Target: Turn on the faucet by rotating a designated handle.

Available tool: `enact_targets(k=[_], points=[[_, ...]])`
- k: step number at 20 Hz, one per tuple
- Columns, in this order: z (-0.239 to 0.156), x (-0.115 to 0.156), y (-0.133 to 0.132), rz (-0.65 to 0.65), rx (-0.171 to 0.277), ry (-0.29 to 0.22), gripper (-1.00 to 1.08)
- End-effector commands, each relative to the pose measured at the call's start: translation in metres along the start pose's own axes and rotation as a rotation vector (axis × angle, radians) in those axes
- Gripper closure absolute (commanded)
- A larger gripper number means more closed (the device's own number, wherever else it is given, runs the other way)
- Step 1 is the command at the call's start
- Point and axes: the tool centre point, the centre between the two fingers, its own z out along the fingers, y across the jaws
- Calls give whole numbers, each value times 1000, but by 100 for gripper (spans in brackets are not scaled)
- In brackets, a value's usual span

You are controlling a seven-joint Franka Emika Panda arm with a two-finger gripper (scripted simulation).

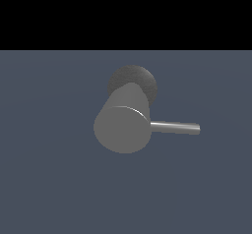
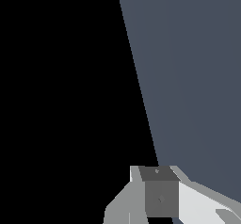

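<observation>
The handle (image 1: 174, 127) juts from the faucet (image 1: 123, 125) toward the exterior view's right — neither shows by the gripper (image 2: 160, 195), whose opening I cannot tell.

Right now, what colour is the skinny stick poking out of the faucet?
Shiny silver-grey. The handle shows best in the exterior view, sticking out from the faucet.

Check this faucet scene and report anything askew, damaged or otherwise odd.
Nothing stands out. The faucet looks whole on its dark round base, with the handle sticking straight out toward the exterior view's right. No arm appears in that view; the wrist view shows only part of the gripper over bare floor.
</observation>
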Motion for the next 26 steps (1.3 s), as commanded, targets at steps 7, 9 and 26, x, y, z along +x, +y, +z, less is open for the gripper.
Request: enact_targets(k=[7, 9, 26], points=[[-4, 7, 0, 25, 77, 5, 108], [-9, 9, -1, 26, 85, 20, 108], [-20, 19, -10, 45, 67, 60, 108]])
